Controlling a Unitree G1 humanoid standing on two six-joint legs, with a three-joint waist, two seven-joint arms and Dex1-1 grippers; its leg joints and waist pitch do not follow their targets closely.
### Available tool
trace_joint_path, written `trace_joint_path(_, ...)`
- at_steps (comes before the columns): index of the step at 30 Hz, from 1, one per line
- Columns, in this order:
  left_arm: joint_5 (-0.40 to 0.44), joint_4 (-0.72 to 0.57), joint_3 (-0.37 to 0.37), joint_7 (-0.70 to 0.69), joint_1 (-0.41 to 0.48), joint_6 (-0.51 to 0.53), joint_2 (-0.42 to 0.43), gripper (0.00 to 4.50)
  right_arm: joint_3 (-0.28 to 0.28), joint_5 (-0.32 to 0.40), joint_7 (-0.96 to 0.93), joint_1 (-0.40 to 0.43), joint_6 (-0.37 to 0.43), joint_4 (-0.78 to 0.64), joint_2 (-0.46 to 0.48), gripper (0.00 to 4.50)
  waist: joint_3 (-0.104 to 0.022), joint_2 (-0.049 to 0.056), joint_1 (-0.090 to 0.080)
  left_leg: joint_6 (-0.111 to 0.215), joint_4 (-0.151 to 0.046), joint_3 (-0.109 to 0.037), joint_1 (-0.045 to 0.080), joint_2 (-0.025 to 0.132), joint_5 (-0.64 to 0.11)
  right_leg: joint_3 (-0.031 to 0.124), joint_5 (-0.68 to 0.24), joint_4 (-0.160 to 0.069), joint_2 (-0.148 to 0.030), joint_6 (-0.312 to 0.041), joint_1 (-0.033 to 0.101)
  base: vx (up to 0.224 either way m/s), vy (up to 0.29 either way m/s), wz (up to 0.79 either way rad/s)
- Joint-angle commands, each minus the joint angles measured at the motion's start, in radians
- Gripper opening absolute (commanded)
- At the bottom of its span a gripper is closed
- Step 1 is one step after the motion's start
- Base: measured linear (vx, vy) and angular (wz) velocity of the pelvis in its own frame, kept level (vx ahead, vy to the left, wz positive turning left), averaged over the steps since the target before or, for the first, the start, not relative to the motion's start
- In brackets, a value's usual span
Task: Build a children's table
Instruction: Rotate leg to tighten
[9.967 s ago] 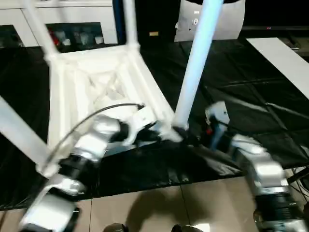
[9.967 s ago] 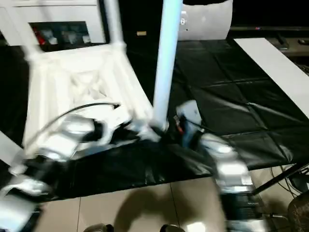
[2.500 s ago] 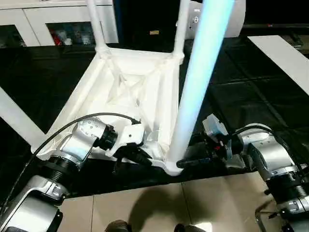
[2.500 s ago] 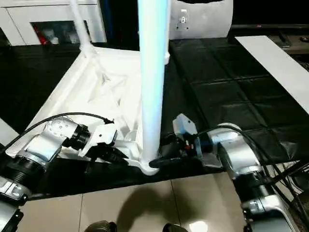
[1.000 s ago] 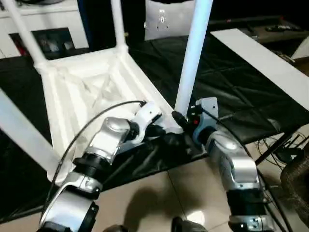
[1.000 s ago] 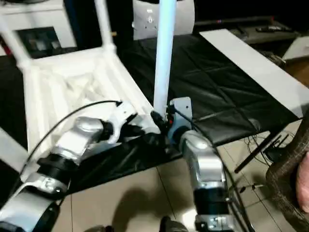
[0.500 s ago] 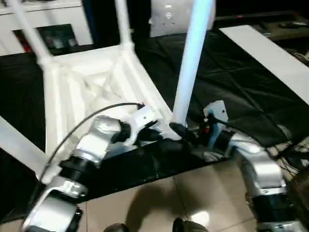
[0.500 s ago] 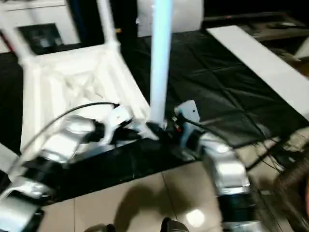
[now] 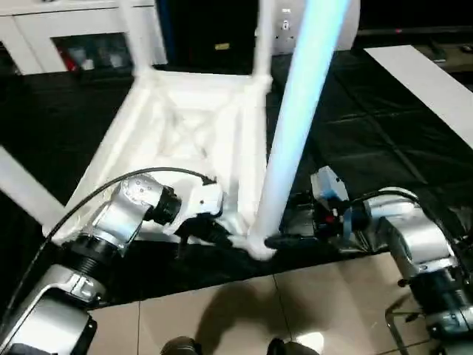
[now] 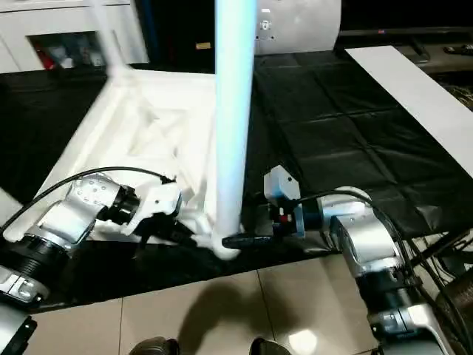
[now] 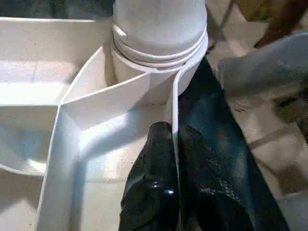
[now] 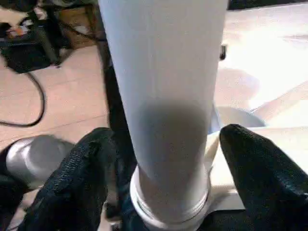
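The upturned tabletop (image 9: 185, 133) lies ribbed side up on the black-covered desk (image 9: 369, 140), with the near tube leg (image 9: 295, 126) standing upright in its near corner socket (image 11: 159, 53). Since a second ago the tabletop has swung round, moved by the pincers; the near leg stands in the same socket as before.

What has also changed is at the right pincer (image 12: 163, 168). A second ago it was close in at the foot of the leg; now its fingers (image 12: 260, 178) stand spread on either side of the tube, apparently apart from it, though how clear the gap is I cannot say for sure.

The left pincer (image 11: 166, 159) is pressed together, pinching the thin rim wall of the tabletop just below the socket, steadying it.

I judge that the right pincer is closing on this leg again, to go on turning it into its socket. Two far legs (image 9: 262, 37) already stand, and another (image 9: 22, 188) shows at the left edge, so the build looks nearly complete.
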Motion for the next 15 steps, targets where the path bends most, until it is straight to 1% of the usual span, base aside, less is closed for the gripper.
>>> trace_joint_path(1,0.018,0.011,-0.076,-0.062,-0.002,-0.02,-0.012,0.0,0.022,0.007,0.038,-0.02,-0.007,0.016,-0.008,3.37,-0.067,-0.01,-0.006,0.105,-0.057,-0.004,-0.001,0.054,-0.133,0.056,-0.224,-0.052,-0.063,-0.238,0.064,0.0,0.0,0.0)
trace_joint_path(3,0.022,0.026,-0.081,-0.07,-0.01,-0.037,-0.017,0.0,0.041,0.005,0.074,-0.036,-0.015,0.05,-0.003,3.28,-0.068,-0.01,-0.005,0.109,-0.055,-0.003,-0.003,0.052,-0.13,0.055,-0.228,-0.052,-0.064,-0.239,0.065,0.0,0.0,0.0)
trace_joint_path(4,0.021,0.029,-0.082,-0.073,-0.012,-0.04,-0.018,0.0,0.045,0.005,0.081,-0.042,-0.017,0.06,0.0,3.16,-0.067,-0.012,-0.004,0.108,-0.056,-0.003,-0.003,0.053,-0.127,0.056,-0.234,-0.053,-0.064,-0.236,0.065,0.0,0.0,0.0)
trace_joint_path(5,0.02,0.032,-0.084,-0.076,-0.014,-0.044,-0.017,0.0,0.049,0.008,0.087,-0.048,-0.021,0.072,0.001,2.93,-0.067,-0.012,-0.002,0.106,-0.056,-0.003,-0.002,0.053,-0.129,0.056,-0.244,-0.053,-0.064,-0.234,0.064,0.0,0.0,0.0)
trace_joint_path(8,0.021,0.038,-0.087,-0.082,-0.017,-0.05,-0.017,0.0,0.053,0.008,0.097,-0.058,-0.031,0.093,0.006,2.81,-0.068,-0.012,0.0,0.107,-0.055,-0.003,-0.003,0.053,-0.115,0.055,-0.227,-0.05,-0.063,-0.235,0.064,0.0,0.0,0.0)
trace_joint_path(10,0.022,0.041,-0.088,-0.087,-0.019,-0.053,-0.017,0.0,0.054,0.008,0.103,-0.065,-0.036,0.107,0.01,2.58,-0.069,-0.012,0.002,0.108,-0.055,-0.003,-0.003,0.054,-0.113,0.055,-0.222,-0.05,-0.063,-0.239,0.064,0.0,0.0,0.0)
trace_joint_path(11,0.022,0.043,-0.089,-0.09,-0.019,-0.054,-0.017,0.0,0.055,0.008,0.107,-0.068,-0.038,0.113,0.011,2.5,-0.068,-0.01,0.003,0.108,-0.055,-0.003,-0.003,0.054,-0.113,0.055,-0.222,-0.049,-0.064,-0.239,0.064,0.0,0.0,0.0)
trace_joint_path(12,0.021,0.043,-0.089,-0.09,-0.02,-0.055,-0.016,0.0,0.055,0.009,0.11,-0.069,-0.038,0.115,0.011,2.44,-0.069,-0.011,0.004,0.108,-0.055,-0.003,-0.002,0.055,-0.111,0.055,-0.22,-0.049,-0.063,-0.239,0.064,0.0,0.0,0.0)
trace_joint_path(13,0.021,0.046,-0.09,-0.091,-0.02,-0.057,-0.016,0.0,0.056,0.01,0.114,-0.072,-0.039,0.12,0.012,2.26,-0.069,-0.011,0.005,0.108,-0.055,-0.003,-0.001,0.054,-0.108,0.055,-0.216,-0.048,-0.063,-0.24,0.065,0.0,0.0,0.0)
trace_joint_path(14,0.021,0.052,-0.092,-0.093,-0.02,-0.062,-0.015,0.0,0.058,0.012,0.123,-0.076,-0.041,0.129,0.013,2.26,-0.069,-0.011,0.006,0.11,-0.054,-0.003,-0.002,0.054,-0.107,0.055,-0.213,-0.048,-0.062,-0.241,0.064,0.0,0.0,0.0)
trace_joint_path(15,0.021,0.055,-0.092,-0.094,-0.021,-0.064,-0.014,0.0,0.058,0.013,0.128,-0.078,-0.041,0.132,0.013,2.15,-0.069,-0.011,0.006,0.111,-0.055,-0.002,-0.001,0.054,-0.111,0.055,-0.217,-0.05,-0.062,-0.241,0.064,0.0,0.0,0.0)
